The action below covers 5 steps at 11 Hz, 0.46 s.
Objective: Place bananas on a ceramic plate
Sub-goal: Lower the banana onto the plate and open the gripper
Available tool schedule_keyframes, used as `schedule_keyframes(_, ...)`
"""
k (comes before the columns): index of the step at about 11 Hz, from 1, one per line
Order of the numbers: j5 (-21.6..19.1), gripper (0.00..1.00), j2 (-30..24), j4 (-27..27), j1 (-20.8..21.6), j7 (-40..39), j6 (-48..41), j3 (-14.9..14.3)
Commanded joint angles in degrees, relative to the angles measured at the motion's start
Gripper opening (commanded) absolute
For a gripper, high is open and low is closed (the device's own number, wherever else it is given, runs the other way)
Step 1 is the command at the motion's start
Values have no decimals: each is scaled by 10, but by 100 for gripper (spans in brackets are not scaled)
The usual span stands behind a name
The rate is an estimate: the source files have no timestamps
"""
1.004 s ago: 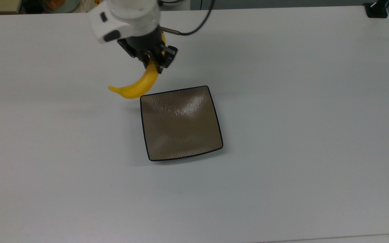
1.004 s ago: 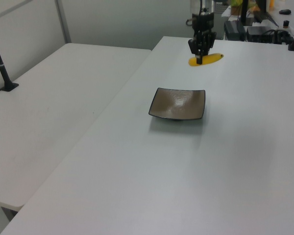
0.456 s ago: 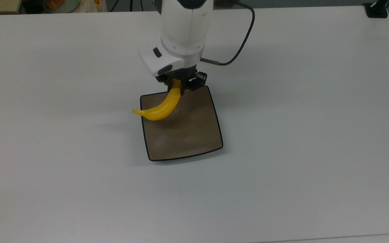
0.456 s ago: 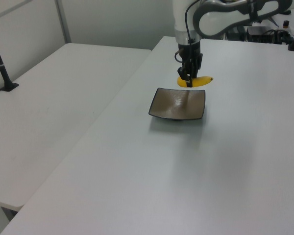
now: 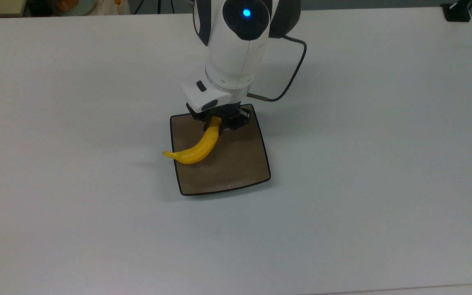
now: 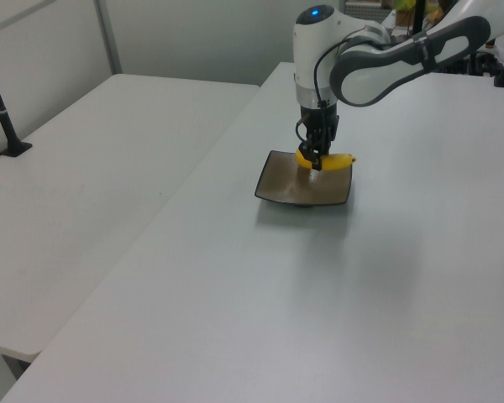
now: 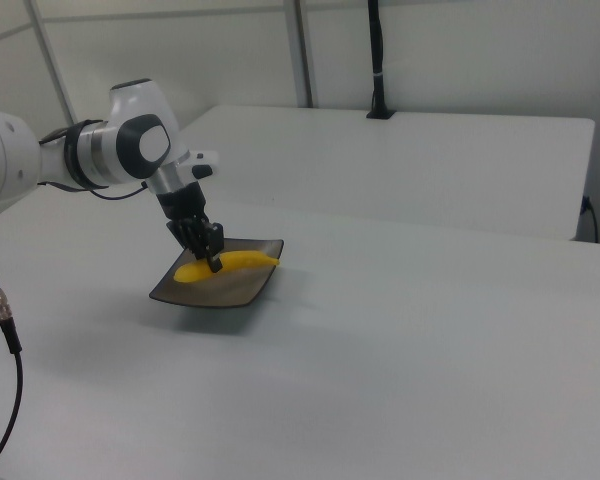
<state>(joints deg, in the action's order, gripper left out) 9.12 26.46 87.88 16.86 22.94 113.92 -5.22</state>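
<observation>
Banana: the yellow banana [image 5: 197, 150] is pinched in my hand near one end; most of it hangs over the plate, and in the top view its thin tip pokes past the plate's left edge.
Plate: the square brown plate [image 5: 236, 164] with a thin black rim sits flat on the counter, right under the banana; whether the banana touches it I cannot tell.
Hand: my hand [image 5: 218, 122] is over the plate's far side in the top view, fingers pressed against the banana; in the left view [image 6: 316, 159] it points straight down.
Counter: the white counter [image 5: 363, 164] carries the plate near its middle.
Cable: a dark cable [image 5: 291, 73] loops off my wrist.
</observation>
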Motion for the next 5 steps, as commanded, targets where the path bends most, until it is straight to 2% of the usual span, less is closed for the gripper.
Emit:
schedule_keyframes(1,33,0,3,18,5,35,46,15)
schedule_keyframes(2,43,0,6,18,4,40,47,27)
schedule_keyframes(4,58,5,12,18,4,47,48,34)
schedule_keyframes(5,58,17,14,18,4,49,53,35)
